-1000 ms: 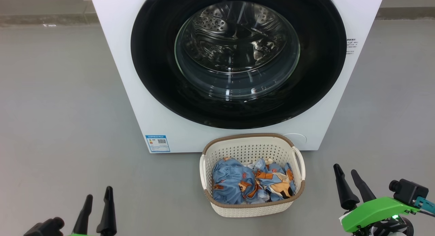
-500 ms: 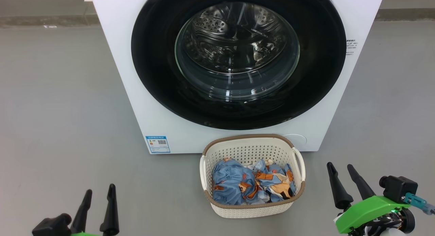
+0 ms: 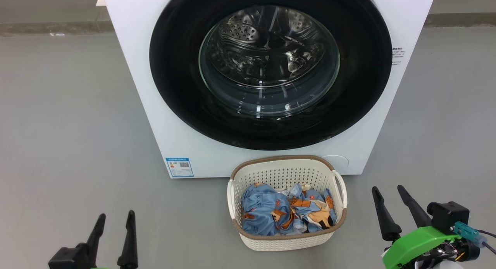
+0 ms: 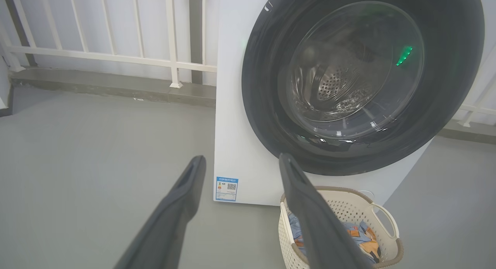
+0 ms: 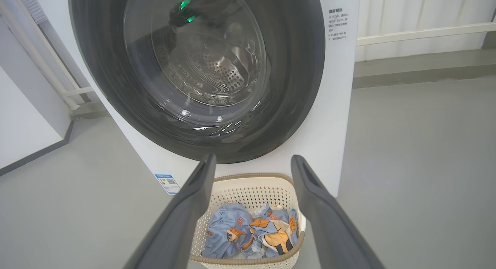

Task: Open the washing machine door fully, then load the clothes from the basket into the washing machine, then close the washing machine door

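The white washing machine (image 3: 135, 67) stands ahead, its round black-rimmed door (image 3: 174, 90) shut flat against the front, with the steel drum showing through the glass. Right in front of it on the floor sits the cream basket (image 3: 285, 242), holding the blue bear-print clothes (image 3: 286, 212). My left gripper (image 3: 116, 216) stands open low at the left, apart from the basket. My right gripper (image 3: 387, 189) stands open at the lower right, just right of the basket. Both wrist views look at the door (image 4: 263, 114) (image 5: 302, 87) and the basket (image 4: 387, 218) (image 5: 252, 191) past open fingers.
Grey floor (image 3: 58, 125) spreads to both sides of the machine. A white railing (image 4: 116, 56) on a low kerb runs behind it. A white wall (image 5: 23, 125) stands off to the machine's left.
The head view has tilted slightly, so the machine and basket sit a little lower. My right gripper has drifted left towards the basket; my left gripper has stayed in about the same place. Both stay open.
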